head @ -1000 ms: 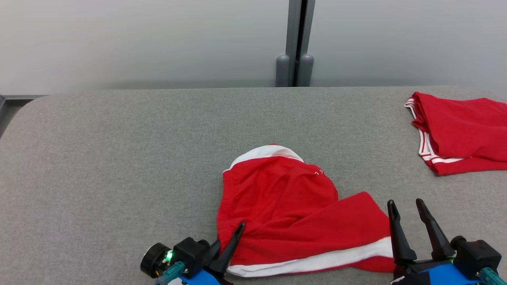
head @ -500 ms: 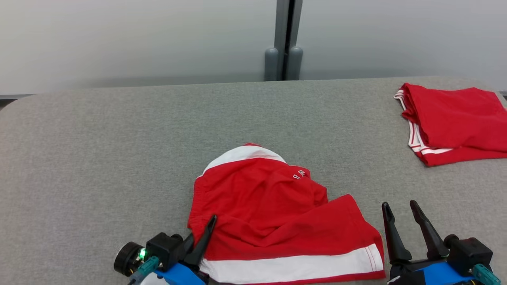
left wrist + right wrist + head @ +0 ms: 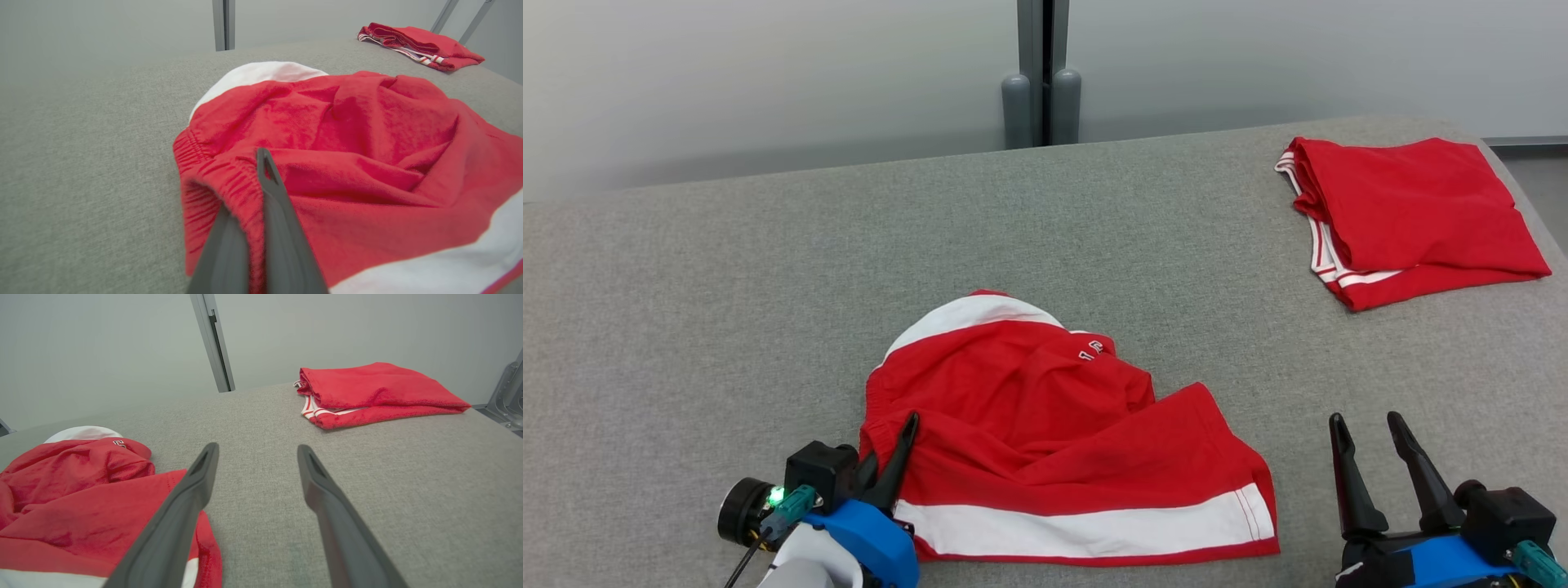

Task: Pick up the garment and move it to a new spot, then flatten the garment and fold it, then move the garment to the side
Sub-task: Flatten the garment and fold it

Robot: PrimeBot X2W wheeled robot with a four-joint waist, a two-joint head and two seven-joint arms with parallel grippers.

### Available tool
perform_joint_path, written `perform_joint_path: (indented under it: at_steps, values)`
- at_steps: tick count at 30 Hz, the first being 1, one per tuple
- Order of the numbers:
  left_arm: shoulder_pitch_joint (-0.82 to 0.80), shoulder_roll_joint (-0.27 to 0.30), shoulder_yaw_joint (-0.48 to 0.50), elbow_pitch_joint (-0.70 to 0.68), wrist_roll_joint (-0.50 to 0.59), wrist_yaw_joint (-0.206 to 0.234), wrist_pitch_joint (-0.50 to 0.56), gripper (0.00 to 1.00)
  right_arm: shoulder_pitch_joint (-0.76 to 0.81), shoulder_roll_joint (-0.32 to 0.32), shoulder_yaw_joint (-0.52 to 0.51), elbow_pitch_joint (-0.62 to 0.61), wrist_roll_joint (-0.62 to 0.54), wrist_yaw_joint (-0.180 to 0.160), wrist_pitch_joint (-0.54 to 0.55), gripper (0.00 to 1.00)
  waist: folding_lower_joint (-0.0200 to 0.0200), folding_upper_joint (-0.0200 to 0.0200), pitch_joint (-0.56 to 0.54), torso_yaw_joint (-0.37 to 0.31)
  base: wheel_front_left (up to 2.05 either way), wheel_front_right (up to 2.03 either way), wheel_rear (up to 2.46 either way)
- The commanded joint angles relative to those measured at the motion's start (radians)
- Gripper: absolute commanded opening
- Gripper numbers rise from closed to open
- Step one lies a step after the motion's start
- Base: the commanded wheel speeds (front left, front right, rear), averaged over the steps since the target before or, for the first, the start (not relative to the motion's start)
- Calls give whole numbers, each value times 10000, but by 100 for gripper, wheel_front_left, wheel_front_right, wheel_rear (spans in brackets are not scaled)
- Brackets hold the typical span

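A crumpled red garment with white bands lies near the front of the grey table. It is a pair of shorts with an elastic waistband. My left gripper is shut on the waistband at the garment's left edge, and the left wrist view shows the gathered red cloth pinched between the dark fingers. My right gripper stands open to the right of the garment, just off its white-banded hem, with nothing between its fingers. In the right wrist view the garment lies left of the right gripper.
A second red garment with white stripes lies folded at the table's far right corner, also in the right wrist view as the folded garment. A grey post stands behind the table against a pale wall. The table's right edge is close past the folded garment.
The head camera has turned, shifting the whole scene leftward. My left gripper has dragged the garment's waistband leftward, spreading its lower hem flatter. The right gripper stays open.
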Motion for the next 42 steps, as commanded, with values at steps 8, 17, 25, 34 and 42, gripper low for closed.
perform_joint_path:
  at_steps: [8,17,25,34,42]
  values:
    - [548,-411,536,-38,218,-74,-41,100,13,89,-70,82,-52,6,-33,100,-1,0,-211,452,0,0,0]
    - [1577,-745,1493,-1120,616,-111,-41,100,175,7,-141,87,-36,4,-33,100,-1,0,-440,1214,0,0,0]
    - [2340,-1117,3123,-2693,1254,133,-33,100,209,29,4,-98,-30,4,-33,100,-1,0,-779,1510,0,0,0]
    - [3033,-1484,4686,-3756,2401,305,-33,100,467,71,169,-424,-99,6,-33,100,-1,0,-1376,1247,0,0,0]
    - [3600,-1748,5307,-4088,3142,262,-33,100,1019,148,15,-705,-124,6,-33,100,-1,0,-1546,1041,0,0,0]
